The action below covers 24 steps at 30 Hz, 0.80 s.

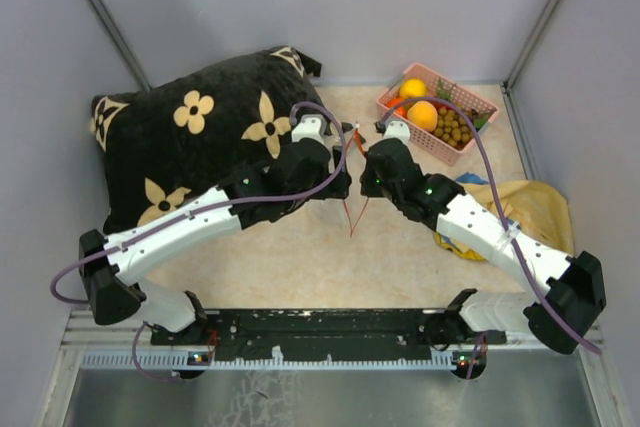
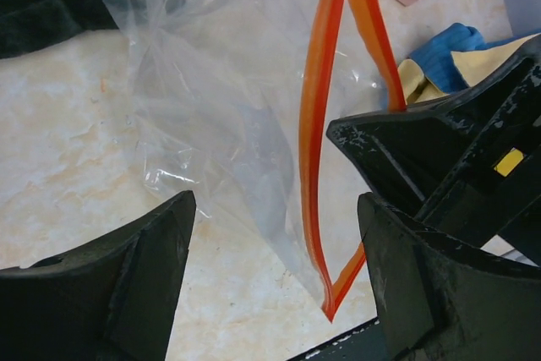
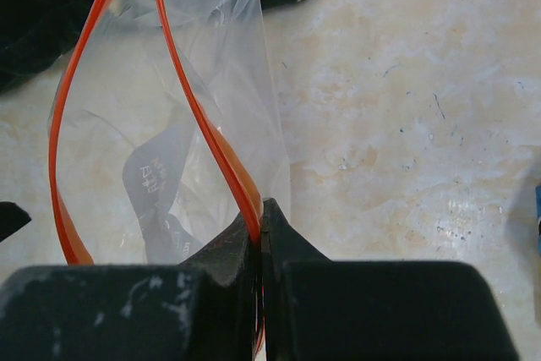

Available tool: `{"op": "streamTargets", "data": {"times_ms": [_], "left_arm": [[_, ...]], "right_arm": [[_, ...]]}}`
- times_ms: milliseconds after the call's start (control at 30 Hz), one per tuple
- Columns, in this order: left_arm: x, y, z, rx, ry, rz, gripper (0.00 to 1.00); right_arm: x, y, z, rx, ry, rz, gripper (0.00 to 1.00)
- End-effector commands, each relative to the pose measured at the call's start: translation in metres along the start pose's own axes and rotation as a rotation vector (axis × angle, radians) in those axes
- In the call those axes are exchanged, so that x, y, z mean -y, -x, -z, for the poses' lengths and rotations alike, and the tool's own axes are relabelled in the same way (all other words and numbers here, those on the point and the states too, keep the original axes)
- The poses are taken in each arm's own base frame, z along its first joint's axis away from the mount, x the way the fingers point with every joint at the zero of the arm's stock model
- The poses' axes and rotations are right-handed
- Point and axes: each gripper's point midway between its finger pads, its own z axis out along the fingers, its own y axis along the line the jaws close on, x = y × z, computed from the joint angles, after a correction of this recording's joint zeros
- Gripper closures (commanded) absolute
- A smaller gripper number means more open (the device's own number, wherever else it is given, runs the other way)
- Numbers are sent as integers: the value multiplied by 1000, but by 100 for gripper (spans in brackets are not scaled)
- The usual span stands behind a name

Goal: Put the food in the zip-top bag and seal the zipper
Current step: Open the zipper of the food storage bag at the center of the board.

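Note:
The clear zip-top bag [image 2: 203, 90] hangs just above the table between my two grippers and looks empty. Its mouth is parted, the two halves of the orange-red zipper [image 2: 317, 124] bowed apart; the zipper shows in the top view [image 1: 351, 225]. My right gripper [image 3: 262, 209] is shut on one zipper half [image 3: 200, 116], with the bag [image 3: 169, 141] beyond it. My left gripper [image 2: 272, 205] is open, its fingers either side of the bag's lower corner without touching. The food stays in the pink basket [image 1: 452, 154]: an orange fruit [image 1: 422, 115], a yellow one [image 1: 412, 88] and tan-brown balls [image 1: 455, 129].
A large black pillow with cream flowers [image 1: 190, 137] fills the back left, close behind the left gripper. A yellow-and-blue cloth [image 1: 525, 207] lies under the right arm. Grey walls enclose the table on three sides.

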Motion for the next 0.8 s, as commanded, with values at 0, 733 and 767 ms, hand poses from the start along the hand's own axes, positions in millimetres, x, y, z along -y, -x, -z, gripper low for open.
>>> {"op": "streamTargets", "data": {"times_ms": [0,733,767], "left_arm": [[24,11,-6,16,-63,25,16],[-33,0,-38,8,252,-178,62],[-36,1,-35,7,262,-182,65]], "right_arm": [[-18,34,11,99,44,-64,100],[14,34,19,130,-62,-41,100],[20,35,19,132,-76,-44,100]]}}
